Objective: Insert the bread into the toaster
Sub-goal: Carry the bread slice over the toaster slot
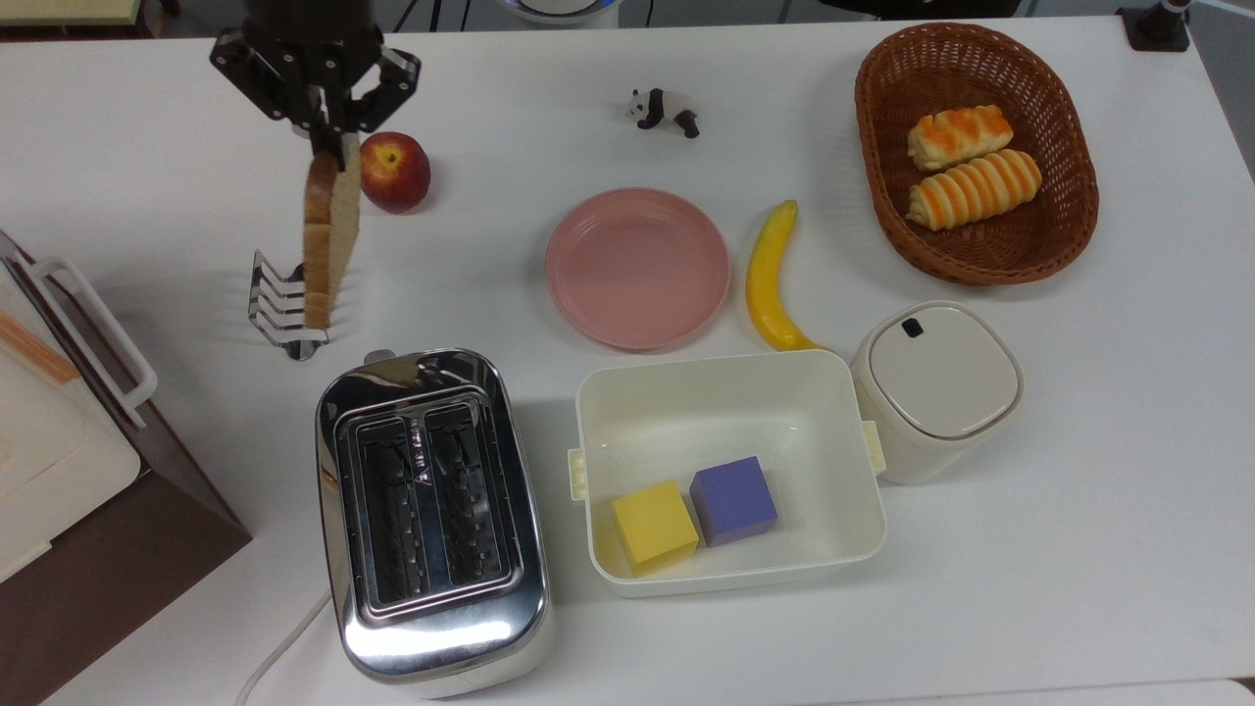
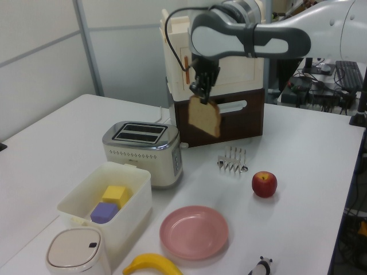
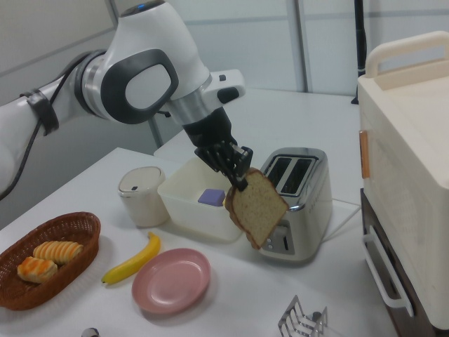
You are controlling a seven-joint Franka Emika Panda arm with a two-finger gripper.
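- gripper [image 1: 326,137] has its jaws pinched on the top edge of the bread [image 1: 327,235], slice hanging in mid-air
- bread hangs above the wire rack [image 1: 284,314], just beside the toaster [image 1: 431,515]
- toaster slots empty, apple [image 1: 394,172] near the rack

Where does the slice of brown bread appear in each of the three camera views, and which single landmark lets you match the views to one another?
Top view: the bread hangs edge-on at upper left, under the hand, above the toast rack.
Left view: the bread hangs at upper centre, right of the toaster.
Right view: the bread hangs at centre, in front of the toaster.
Shared landmark: the chrome toaster.
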